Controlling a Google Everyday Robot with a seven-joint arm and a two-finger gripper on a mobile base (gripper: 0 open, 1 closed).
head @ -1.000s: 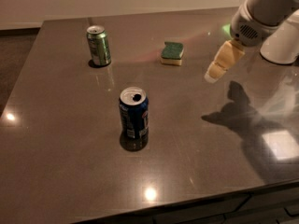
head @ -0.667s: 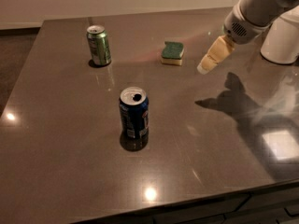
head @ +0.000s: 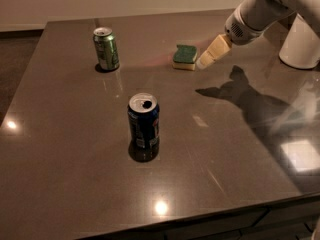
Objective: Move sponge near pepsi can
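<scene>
The sponge [head: 185,57], green on top with a pale yellow layer below, lies on the dark table toward the back, right of centre. The pepsi can [head: 144,121], dark blue with a silver top, stands upright near the middle of the table, well in front and left of the sponge. My gripper [head: 206,60] reaches in from the upper right on a white arm. Its pale fingers point down and left, with the tips just right of the sponge and close to it.
A green can [head: 106,48] stands upright at the back left. A white rounded object [head: 301,43] stands at the right edge. The dark glossy table [head: 70,134] carries the arm's shadow on the right. The table's front edge runs along the bottom.
My gripper has moved left and down toward the sponge, from well to its right to just beside it. The sponge and both cans have not moved.
</scene>
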